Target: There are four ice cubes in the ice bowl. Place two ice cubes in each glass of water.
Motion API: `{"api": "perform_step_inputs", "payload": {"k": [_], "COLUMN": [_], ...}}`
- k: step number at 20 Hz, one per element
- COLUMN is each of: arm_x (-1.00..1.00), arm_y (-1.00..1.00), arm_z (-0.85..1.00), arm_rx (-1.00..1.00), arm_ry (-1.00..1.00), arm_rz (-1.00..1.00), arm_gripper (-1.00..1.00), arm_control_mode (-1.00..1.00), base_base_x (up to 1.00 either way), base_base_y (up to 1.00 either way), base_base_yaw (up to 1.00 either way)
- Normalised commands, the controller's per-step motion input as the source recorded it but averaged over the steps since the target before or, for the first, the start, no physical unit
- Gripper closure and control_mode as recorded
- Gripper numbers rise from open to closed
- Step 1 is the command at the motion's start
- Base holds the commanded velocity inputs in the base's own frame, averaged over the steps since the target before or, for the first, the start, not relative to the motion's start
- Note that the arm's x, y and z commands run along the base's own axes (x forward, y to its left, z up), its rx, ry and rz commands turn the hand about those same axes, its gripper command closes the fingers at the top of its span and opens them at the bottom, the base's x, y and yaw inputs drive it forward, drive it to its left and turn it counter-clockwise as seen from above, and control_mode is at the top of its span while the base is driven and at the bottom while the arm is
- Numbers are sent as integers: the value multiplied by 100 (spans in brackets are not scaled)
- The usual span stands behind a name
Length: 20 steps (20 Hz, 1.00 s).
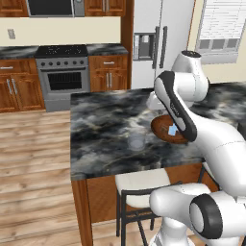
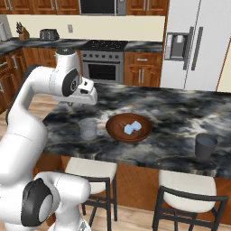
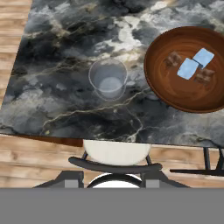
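Note:
The reddish-brown ice bowl (image 3: 175, 94) sits on the dark marble counter and holds several ice cubes. Two cubes look pale blue (image 3: 188, 68) and two look clear against the wood (image 3: 173, 59). A clear glass of water (image 3: 108, 78) stands just left of the bowl, also seen as the glass (image 2: 88, 128) beside the bowl (image 2: 118, 131). A second, darker glass (image 2: 205, 145) stands far right near the counter's front edge. My gripper (image 3: 111, 180) hangs high over the counter's front edge, its fingers apart with nothing between them. Its white hand (image 2: 85, 95) hovers above and left of the near glass.
The marble counter (image 2: 171, 117) is an island with two white-seated stools (image 2: 90, 169) tucked under its front edge. My arm hides part of the bowl (image 1: 162, 129) in the left base view. A stove and a fridge stand behind.

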Motion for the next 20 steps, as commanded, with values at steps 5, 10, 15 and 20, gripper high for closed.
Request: {"api": "perform_step_inputs", "payload": {"k": [5,10,15,20], "arm_x": [0,0,2,29], "arm_y": [-22,-46,-61,-40], "arm_z": [-10,-37,-36,-34], "arm_rx": [0,0,0,0], "arm_ry": [-4,-5,-2,-2], "arm_rz": [0,11,21,28], "arm_gripper": [-100,-100,-100,-100], "arm_control_mode": [-100,-100,-100,-100], "base_base_x": [0,0,0,0], "base_base_y": [0,0,0,0], "base_base_yaw": [0,0,0,0]}}
